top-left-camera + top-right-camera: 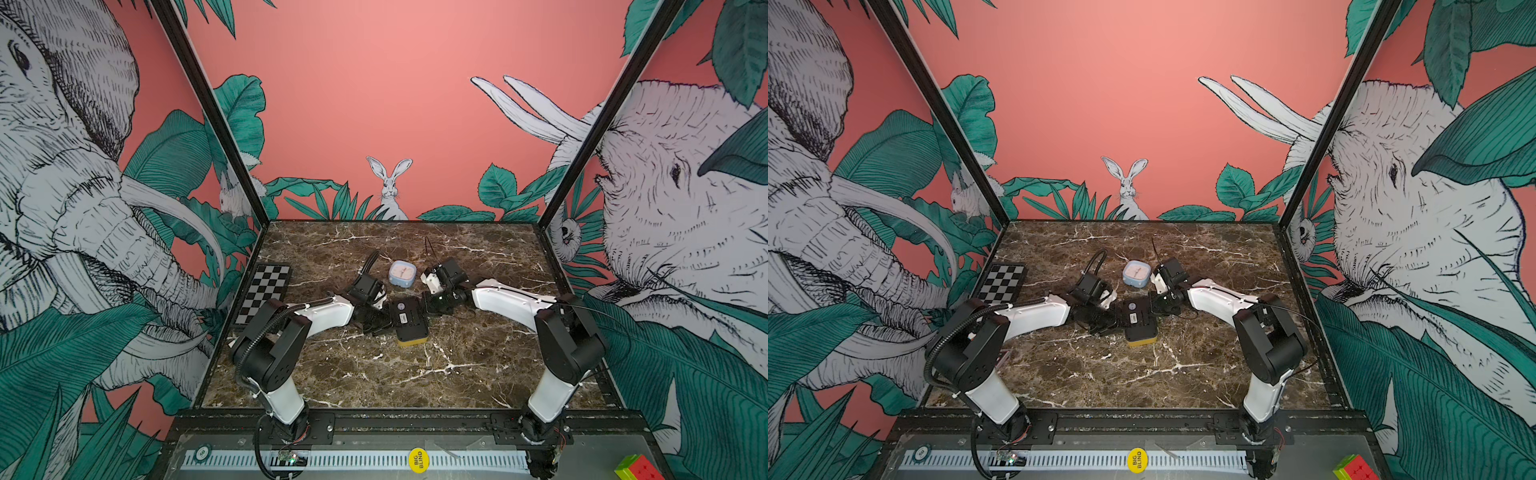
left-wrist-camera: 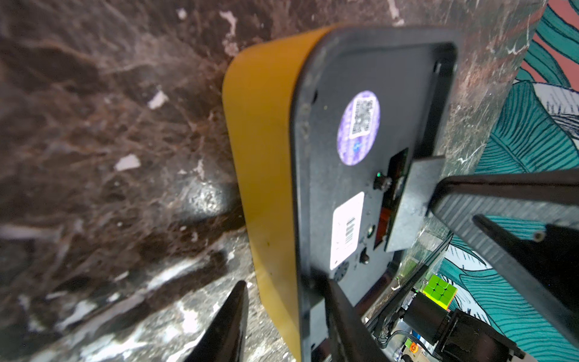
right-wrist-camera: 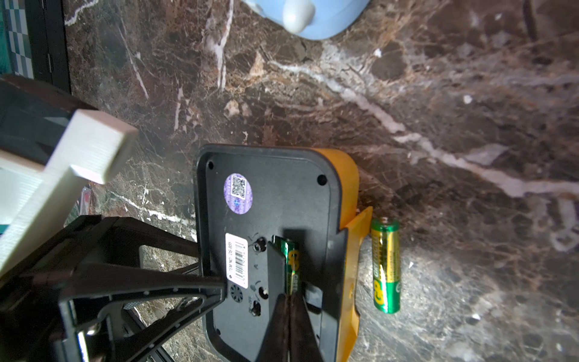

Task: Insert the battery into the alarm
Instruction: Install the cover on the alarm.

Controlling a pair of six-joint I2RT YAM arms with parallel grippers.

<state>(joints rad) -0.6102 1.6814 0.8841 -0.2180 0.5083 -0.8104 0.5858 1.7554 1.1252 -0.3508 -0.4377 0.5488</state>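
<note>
A: My right jaws: clenched, empty, tips on the battery [image 3: 292, 263] set in the alarm [image 3: 291, 200], mid surface [image 1: 415, 374]. My left jaws clamp the alarm's left edge.
B: Done?
A: Nearly, I reckon. Seat it, shut the cover [image 3: 275, 266].

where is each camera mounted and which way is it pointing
Top views: high over the front edge, facing down across the marble table; both arms show.
Left wrist: on its arm, looking along the left gripper at the yellow alarm.
Right wrist: on its arm, looking past the shut right gripper at the battery in the alarm.
Shared: both wrist views show the alarm's purple sticker.
</note>
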